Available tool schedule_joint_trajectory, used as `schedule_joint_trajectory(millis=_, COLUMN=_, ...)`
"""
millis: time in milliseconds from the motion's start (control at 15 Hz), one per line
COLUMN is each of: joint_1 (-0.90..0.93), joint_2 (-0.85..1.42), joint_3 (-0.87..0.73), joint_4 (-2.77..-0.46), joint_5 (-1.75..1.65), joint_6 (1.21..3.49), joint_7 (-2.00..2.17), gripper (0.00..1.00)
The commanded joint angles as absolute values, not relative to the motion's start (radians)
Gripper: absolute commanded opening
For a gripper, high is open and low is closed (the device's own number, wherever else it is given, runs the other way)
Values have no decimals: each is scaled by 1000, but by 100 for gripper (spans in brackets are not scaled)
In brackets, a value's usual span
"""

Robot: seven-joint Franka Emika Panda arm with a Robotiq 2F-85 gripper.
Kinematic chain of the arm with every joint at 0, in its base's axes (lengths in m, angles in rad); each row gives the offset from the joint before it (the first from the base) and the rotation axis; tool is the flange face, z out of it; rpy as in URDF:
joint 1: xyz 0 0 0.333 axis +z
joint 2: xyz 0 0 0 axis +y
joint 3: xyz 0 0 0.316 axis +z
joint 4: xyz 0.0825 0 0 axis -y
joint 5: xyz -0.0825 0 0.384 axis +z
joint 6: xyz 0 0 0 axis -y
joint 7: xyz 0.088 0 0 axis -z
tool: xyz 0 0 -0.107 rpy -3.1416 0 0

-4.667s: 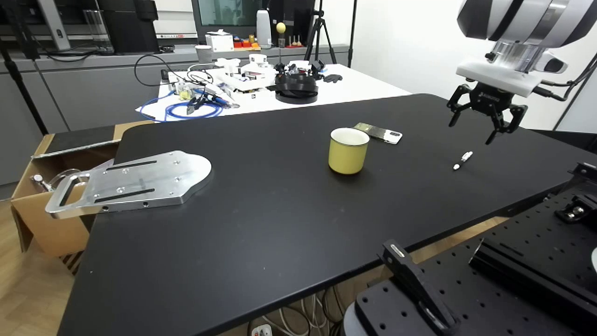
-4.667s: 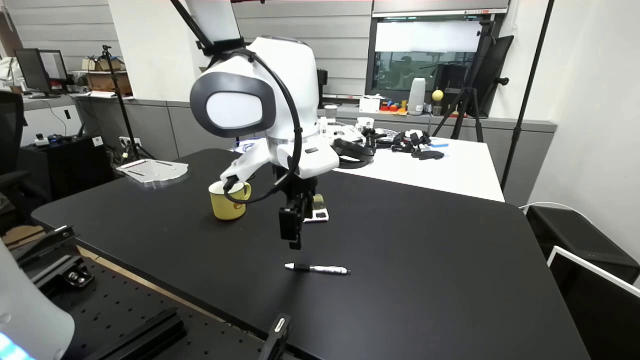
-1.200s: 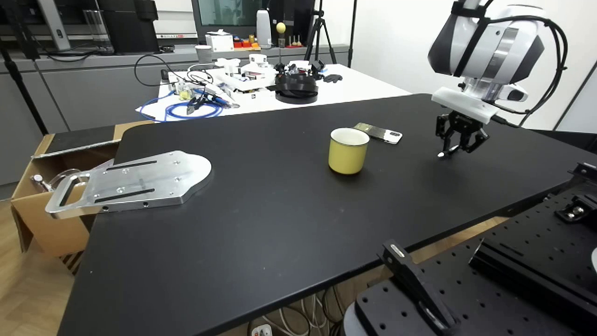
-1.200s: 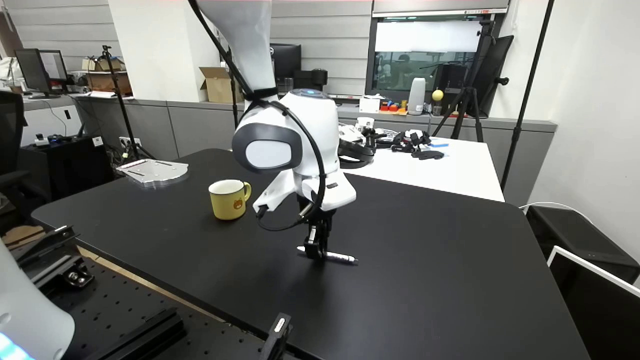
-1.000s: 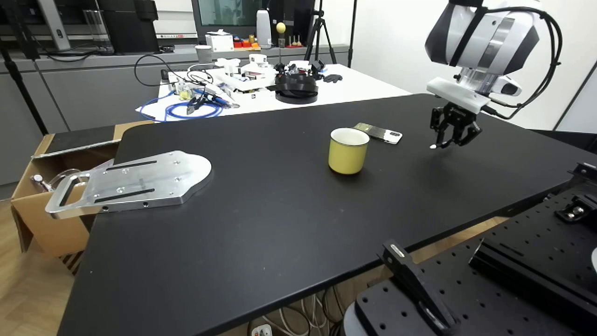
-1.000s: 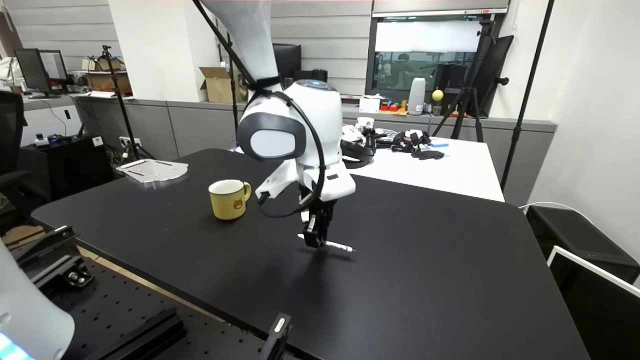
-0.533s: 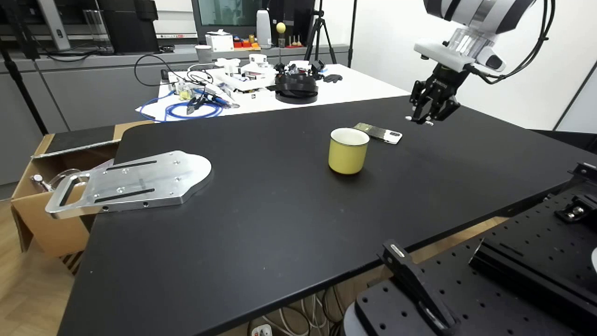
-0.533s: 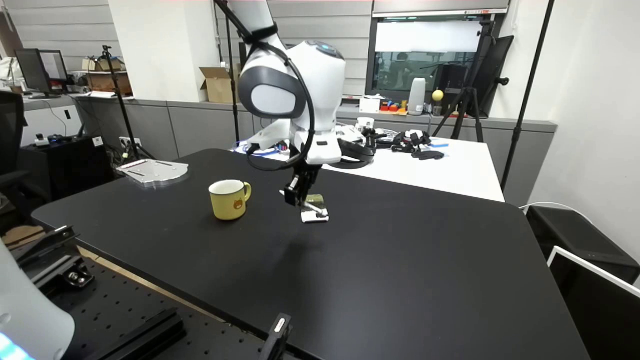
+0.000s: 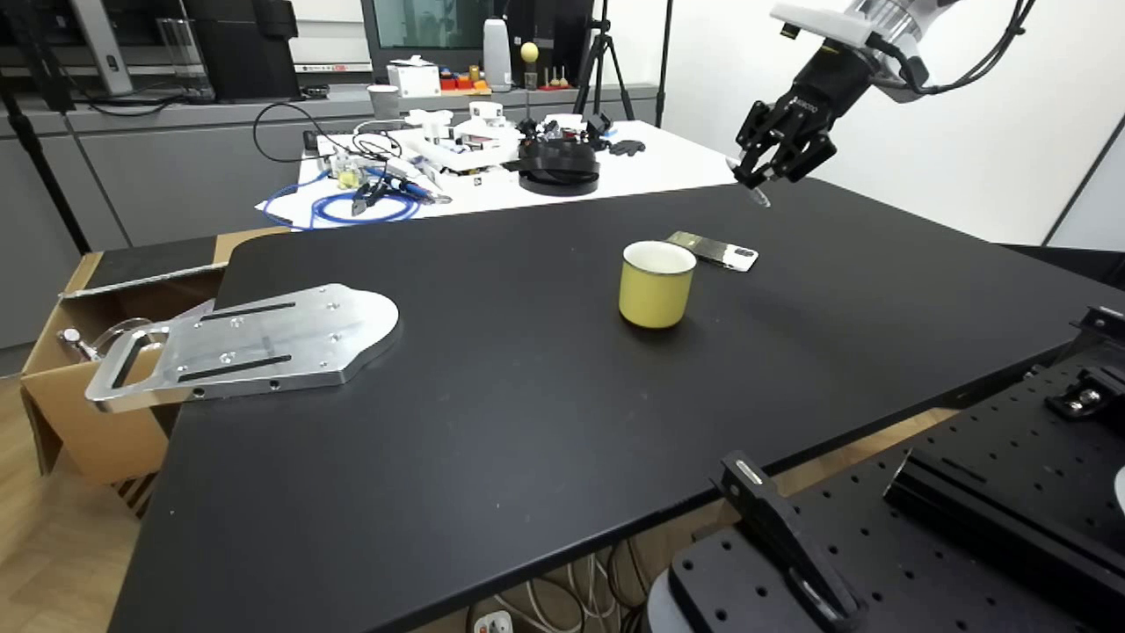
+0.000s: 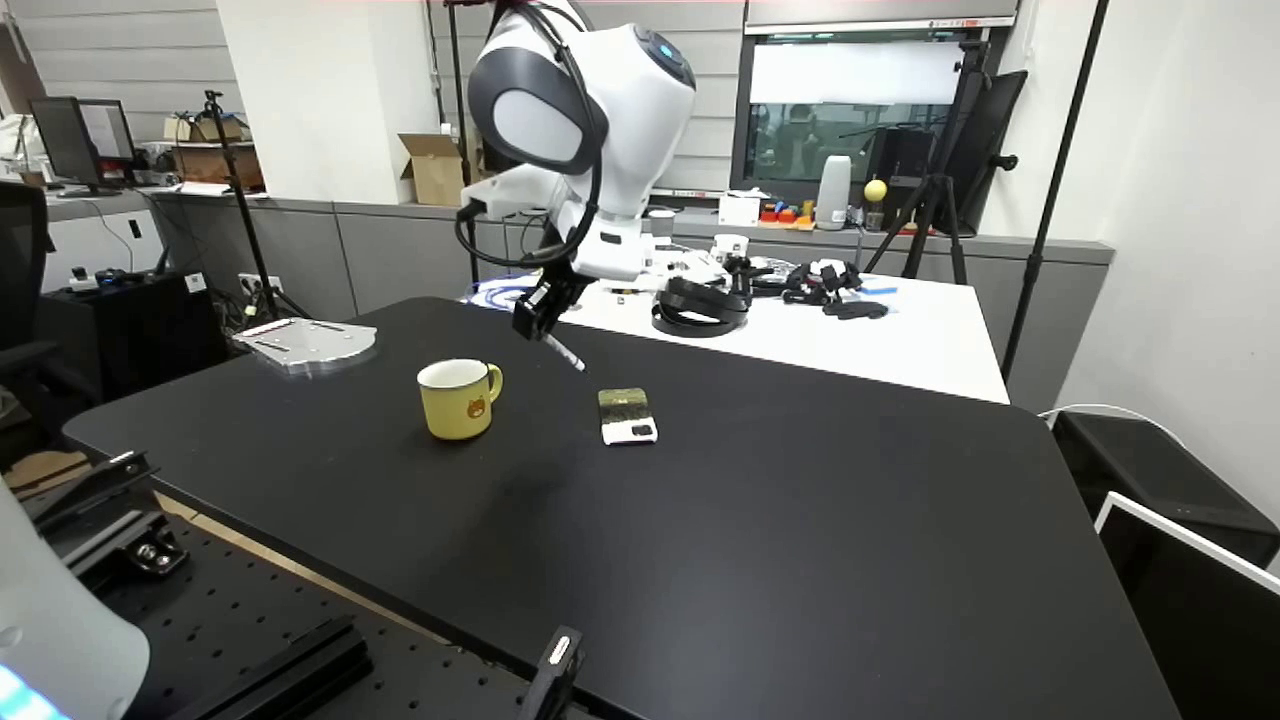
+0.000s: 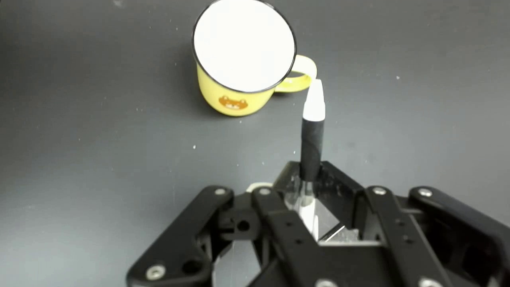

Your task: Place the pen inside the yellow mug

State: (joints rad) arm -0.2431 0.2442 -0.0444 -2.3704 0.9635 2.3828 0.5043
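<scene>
My gripper is shut on the pen, pinching it by its dark grip section. The pen's white tip sticks out ahead of the fingers, and its body runs back between them. In both exterior views the gripper hangs tilted in the air above the far part of the table, with the pen slanting downward from it. The yellow mug stands upright on the table, handle and bear print showing in the wrist view, where the mug lies ahead of and left of the pen tip. No pen is inside its white interior.
A phone-like flat item lies on the black table close to the mug. A silver metal plate rests at the table's far end, overhanging an open cardboard box. Behind stands a white table with cables and equipment.
The pen lay on the table under an open gripper, then was gripped. Over the last second the gripper has lifted it high, carried it toward the far side and tilted it.
</scene>
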Motion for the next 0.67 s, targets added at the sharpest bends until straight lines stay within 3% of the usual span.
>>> schedule_joint_trajectory(millis=0, joint_1=-211, joint_2=218, joint_3=-84, joint_4=-2357, joint_5=1034, joint_6=2262, joint_7=505, gripper=5)
schedule_joint_trajectory(millis=600, joint_1=-167, joint_2=231, joint_3=-97, joint_4=-2352, joint_5=1165, joint_6=2061, joint_7=521, gripper=5)
